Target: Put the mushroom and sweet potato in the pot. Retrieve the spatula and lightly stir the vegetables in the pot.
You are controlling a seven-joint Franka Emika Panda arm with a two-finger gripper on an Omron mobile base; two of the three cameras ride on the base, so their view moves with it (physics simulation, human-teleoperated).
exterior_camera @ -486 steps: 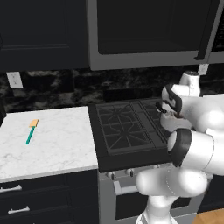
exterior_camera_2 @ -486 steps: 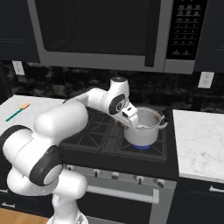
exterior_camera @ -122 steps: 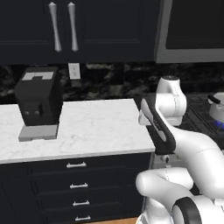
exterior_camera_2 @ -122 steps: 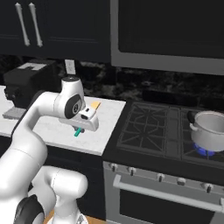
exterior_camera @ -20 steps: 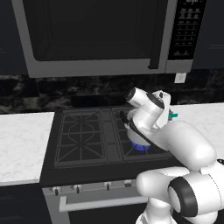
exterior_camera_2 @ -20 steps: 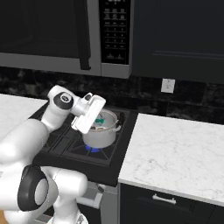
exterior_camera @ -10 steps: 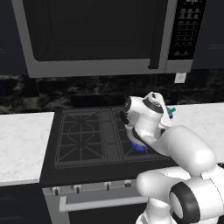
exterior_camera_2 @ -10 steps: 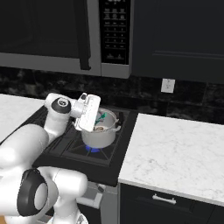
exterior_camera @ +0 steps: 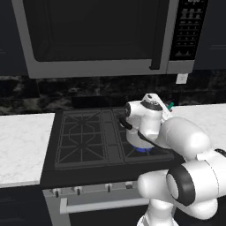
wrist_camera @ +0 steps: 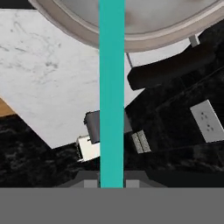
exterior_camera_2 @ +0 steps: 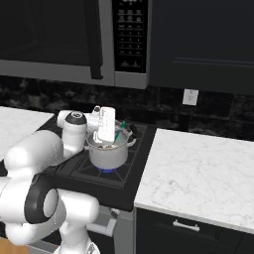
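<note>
Stove (exterior_camera_2: 79, 171) burner lit under pot (exterior_camera_2: 108, 155) | my gripper (exterior_camera_2: 105, 141) pinches spatula (wrist_camera: 111, 87) handle | teal shaft runs toward 12 o'clock over pot rim

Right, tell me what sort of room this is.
A home kitchen, rendered: a black gas stove beneath a built-in dark microwave, flanked by white marble counters, with a shiny silver pot on a lit burner.

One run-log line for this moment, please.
stage: stirring | gripper: shut on spatula, above pot | pot: on lit stove burner | vegetables: not visible
</note>
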